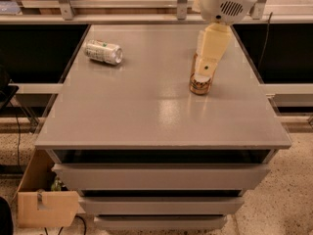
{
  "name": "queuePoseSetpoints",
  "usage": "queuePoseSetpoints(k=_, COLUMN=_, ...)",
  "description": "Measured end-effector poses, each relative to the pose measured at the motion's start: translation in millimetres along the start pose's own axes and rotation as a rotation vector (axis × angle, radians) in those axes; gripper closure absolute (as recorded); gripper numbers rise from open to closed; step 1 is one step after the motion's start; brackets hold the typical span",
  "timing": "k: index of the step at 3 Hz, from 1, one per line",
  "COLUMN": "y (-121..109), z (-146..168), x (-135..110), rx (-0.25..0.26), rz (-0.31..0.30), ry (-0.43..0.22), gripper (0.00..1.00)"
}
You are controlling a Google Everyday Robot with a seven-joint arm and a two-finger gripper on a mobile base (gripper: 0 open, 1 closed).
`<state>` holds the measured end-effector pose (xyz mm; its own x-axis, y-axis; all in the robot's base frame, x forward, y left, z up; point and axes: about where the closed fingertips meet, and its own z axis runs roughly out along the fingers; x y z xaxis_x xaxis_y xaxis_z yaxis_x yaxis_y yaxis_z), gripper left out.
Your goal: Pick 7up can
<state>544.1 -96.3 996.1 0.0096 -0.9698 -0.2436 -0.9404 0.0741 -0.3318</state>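
Two cans are on the grey table point(146, 111). The 7up can point(103, 52), silvery-white with small green markings, lies on its side near the far left corner of the top, with its shiny metal end turned toward the right and a little toward the camera. It rests alone, and nothing touches it.

The second can, a gold-orange can point(200, 85), stands upright on the right half of the table, well apart from the first one. The gripper point(203, 72), a cream-coloured part hanging from the round white arm housing point(225, 1), is directly in front of this can and hides its upper part (only the lower band can be seen). I cannot tell whether the gripper touches this can or only hangs over it. I also cannot tell whether it is open or closed, or whether it has hold of anything.

Under the table top there are pale drawers point(161, 176). A cardboard box point(46, 208) stands on the speckled floor point(288, 199) at the lower left.
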Motion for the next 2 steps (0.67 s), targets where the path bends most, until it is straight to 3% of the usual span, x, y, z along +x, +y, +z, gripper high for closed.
queuePoseSetpoints(k=1, y=-7.0, z=14.8, x=-8.5, rx=0.027, rz=0.009, ry=-0.034, gripper=0.0)
queuePoseSetpoints(k=2, y=-25.3, z=48.8, x=-28.2, rx=0.068, rz=0.025, ry=-0.131, gripper=0.0)
